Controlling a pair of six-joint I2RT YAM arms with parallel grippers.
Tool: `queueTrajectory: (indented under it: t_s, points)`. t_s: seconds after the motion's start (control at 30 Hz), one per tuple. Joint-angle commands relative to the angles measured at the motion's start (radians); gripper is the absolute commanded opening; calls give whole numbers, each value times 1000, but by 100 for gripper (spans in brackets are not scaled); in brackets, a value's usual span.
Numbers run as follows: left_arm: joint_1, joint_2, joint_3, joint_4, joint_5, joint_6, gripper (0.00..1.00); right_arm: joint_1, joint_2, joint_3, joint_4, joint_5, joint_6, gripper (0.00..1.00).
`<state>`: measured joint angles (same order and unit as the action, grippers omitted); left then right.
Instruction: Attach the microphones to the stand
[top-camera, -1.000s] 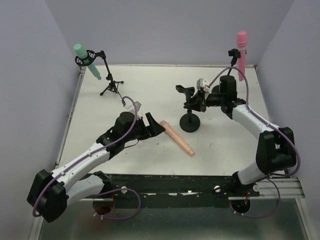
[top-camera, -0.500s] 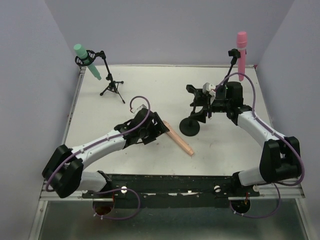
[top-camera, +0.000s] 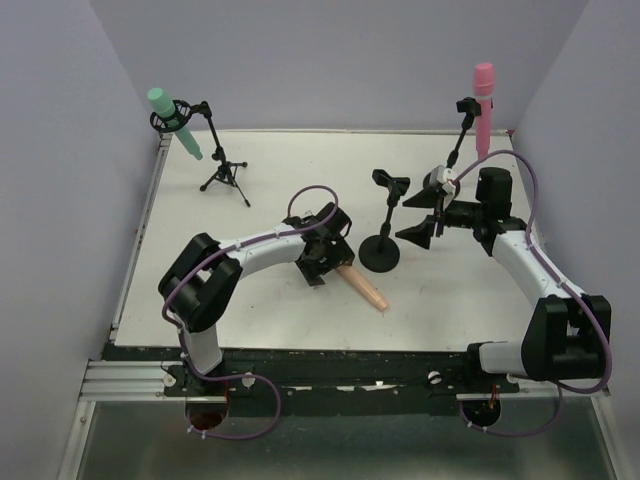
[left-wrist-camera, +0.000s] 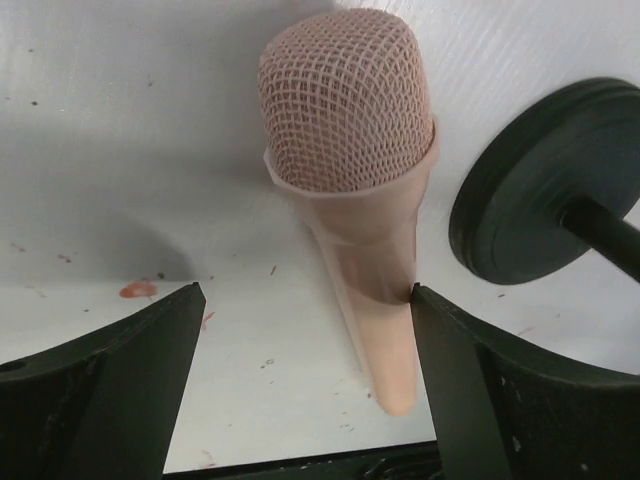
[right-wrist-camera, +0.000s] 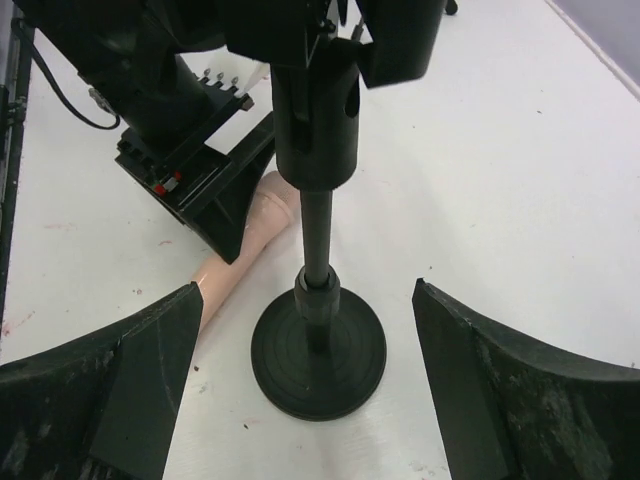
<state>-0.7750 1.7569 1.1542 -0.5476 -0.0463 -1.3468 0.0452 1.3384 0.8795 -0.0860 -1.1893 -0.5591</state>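
Note:
The peach microphone (top-camera: 366, 289) lies flat on the white table, mesh head (left-wrist-camera: 347, 95) toward the back left. My left gripper (top-camera: 328, 262) hangs over its head end, open. In the left wrist view the tapered body (left-wrist-camera: 385, 330) runs between the fingers against the right finger (left-wrist-camera: 470, 380), with a wide gap on the left. The black stand (right-wrist-camera: 318, 225) is upright, its clip (top-camera: 390, 183) empty. My right gripper (top-camera: 420, 228) is open just right of the stand, its fingers either side of the pole and apart from it.
A teal-green microphone (top-camera: 168, 118) sits in a tripod stand (top-camera: 224, 175) at the back left. A pink microphone (top-camera: 483, 105) is clipped upright on a stand at the back right corner. Grey walls close in the table on three sides.
My right gripper has opened, let go of the stand and drawn back to the right. My left arm has reached forward and lowered its open jaws around the peach microphone.

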Motion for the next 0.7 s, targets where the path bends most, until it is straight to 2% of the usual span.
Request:
queueTrajectory:
  t_s: [0.0,0.33,0.47,0.53,0.67]
  points:
    - [-7,78,73,-80,-50,-60,89,-19,-24,-14,-35,-46,-32,94]
    - [-7,194,188,-218,-150,-60,78,-33,-30,-8,-63,-53,-50,94]
    - [-6,216,214,-245,-182,-35,69,-36,-31,3,-98,-55,-82,94]
    - [-6,214,214,-244,-199,-23,59,-39,-33,6,-107,-58,-88,94]
    - [-6,187,188,-213,-227,1,29,-39,-38,10,-124,-72,-97,94]
